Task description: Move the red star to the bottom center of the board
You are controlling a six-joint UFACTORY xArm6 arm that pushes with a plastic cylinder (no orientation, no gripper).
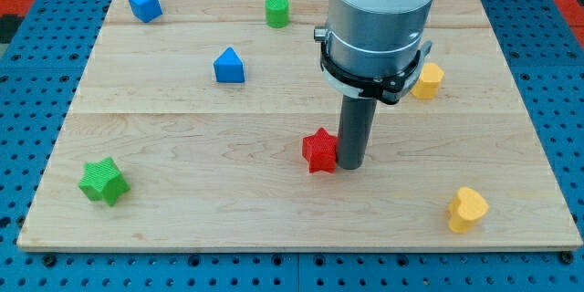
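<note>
The red star point(319, 151) lies near the middle of the wooden board point(274, 210), a little below centre. My tip point(350, 165) stands right against the star's right side, touching it or nearly so. The rod rises from there into the wide grey arm body that fills the view's top right and hides part of the board behind it.
A green star point(101, 181) lies at the lower left. A blue triangular block point(229, 66) and a blue cube point(144, 5) lie at the upper left. A green cylinder point(276, 10) stands at the top. A yellow block point(426, 81) lies at the right, another yellow block point(466, 209) at the lower right.
</note>
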